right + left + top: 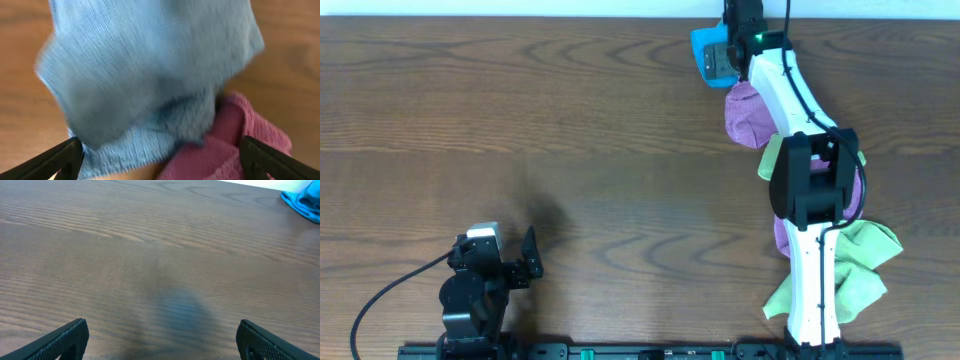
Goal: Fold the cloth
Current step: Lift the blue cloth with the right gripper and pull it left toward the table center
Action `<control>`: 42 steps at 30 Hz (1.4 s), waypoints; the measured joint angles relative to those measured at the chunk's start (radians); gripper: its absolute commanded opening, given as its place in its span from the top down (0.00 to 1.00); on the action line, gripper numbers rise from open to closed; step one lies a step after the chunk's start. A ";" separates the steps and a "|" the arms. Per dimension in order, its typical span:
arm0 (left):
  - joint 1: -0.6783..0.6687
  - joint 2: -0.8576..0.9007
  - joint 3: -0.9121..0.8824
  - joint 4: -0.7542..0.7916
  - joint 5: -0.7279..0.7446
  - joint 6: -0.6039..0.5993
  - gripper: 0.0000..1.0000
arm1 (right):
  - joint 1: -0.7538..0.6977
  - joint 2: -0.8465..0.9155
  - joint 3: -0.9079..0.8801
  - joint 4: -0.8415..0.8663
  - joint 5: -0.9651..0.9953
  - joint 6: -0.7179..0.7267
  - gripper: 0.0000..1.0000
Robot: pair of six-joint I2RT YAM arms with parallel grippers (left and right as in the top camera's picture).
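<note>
Left hand [531, 256] at near-left of desk [570, 130], fingers spread wide, nothing between them. Near right: crumpled green cloth [868, 262], partly under right arm [815, 290]. Farther: purple cloth [858, 196] by the arm's elbow, then pink cloth [750, 115]. Far edge: bunched blue cloth [701, 44], touching the pink cloth. Right hand [718, 60] sits over it, fingers apart; contact with the cloth can't be told.

Blue cloth [150, 75] blurred, cropped at top — purple cloth [748, 118] partly hidden under right arm [786, 85].
</note>
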 measured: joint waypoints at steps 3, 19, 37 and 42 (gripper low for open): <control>0.000 0.000 0.000 0.000 0.000 0.000 0.05 | -0.011 0.000 0.000 -0.069 0.001 0.018 0.01; 0.000 0.000 0.000 0.000 0.000 0.000 0.05 | -0.199 -0.002 0.001 -0.448 -0.044 0.105 0.16; 0.000 0.000 0.000 0.000 0.000 0.000 0.05 | -0.284 -0.312 0.042 -0.399 -0.026 0.208 0.01; 0.000 0.000 0.000 0.000 0.000 0.000 0.05 | -0.248 -0.330 0.049 -0.239 -0.199 0.127 0.01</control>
